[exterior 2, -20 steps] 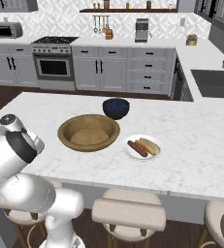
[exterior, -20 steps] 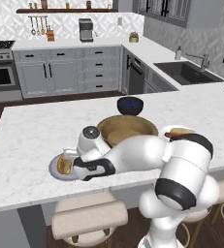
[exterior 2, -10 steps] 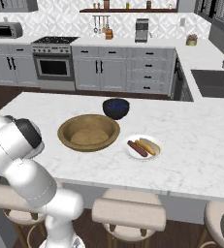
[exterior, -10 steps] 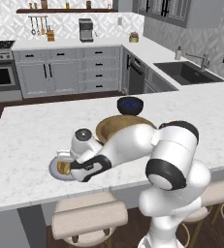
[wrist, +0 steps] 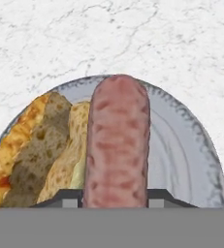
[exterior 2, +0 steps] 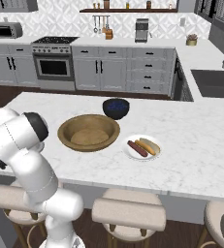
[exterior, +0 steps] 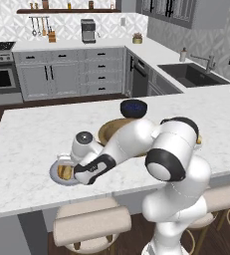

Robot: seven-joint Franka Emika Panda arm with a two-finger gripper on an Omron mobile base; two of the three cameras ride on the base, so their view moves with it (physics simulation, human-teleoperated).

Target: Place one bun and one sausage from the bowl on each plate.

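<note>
End effector (wrist: 114,196) clamped on sausage (wrist: 117,140), over grey plate (wrist: 181,140) near surface's front edge, bun (wrist: 45,145) beside. We'd lower gently, lay it alongside bun, then let go.

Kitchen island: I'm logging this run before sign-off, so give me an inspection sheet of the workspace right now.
Surface: white marble island, unmarked.
Job's things: wooden bowl looks empty; white plate holds a bun and a sausage; grey plate holds a bun.
Clutter: dark blue bowl behind the wooden bowl.
Grippers: gripper shut on the sausage, held over the grey plate beside the bun.
Cables: nothing seen.
Surroundings: stove, grey cabinets, sink, coffee maker, stools in front of the island.
</note>
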